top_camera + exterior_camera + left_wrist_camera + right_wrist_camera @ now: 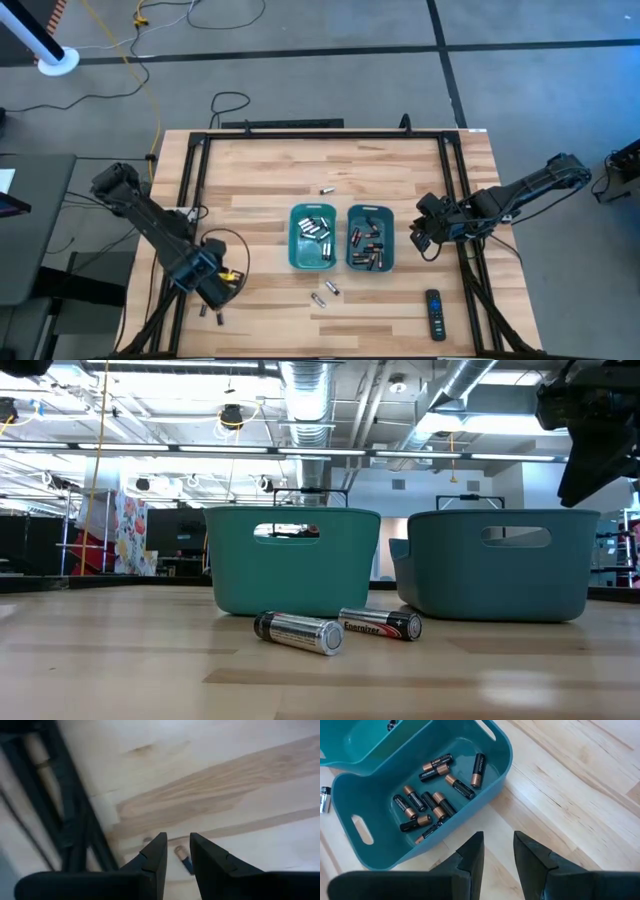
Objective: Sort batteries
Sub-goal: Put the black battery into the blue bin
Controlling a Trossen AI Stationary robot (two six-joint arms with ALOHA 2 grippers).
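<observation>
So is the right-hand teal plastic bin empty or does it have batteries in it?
Not empty: the right teal bin holds about ten dark copper-ended batteries lying loose on its floor.

Two teal bins [312, 262], one black remote control [434, 313], several loose batteries [326, 293] on the table

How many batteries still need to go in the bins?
Mostly sorted: silvery cells fill the left bin, dark copper-ended ones the right bin. The left gripper hovers over a battery with its fingers slightly apart. About five loose ones remain, including two near the bins. The right gripper waits, empty.
</observation>
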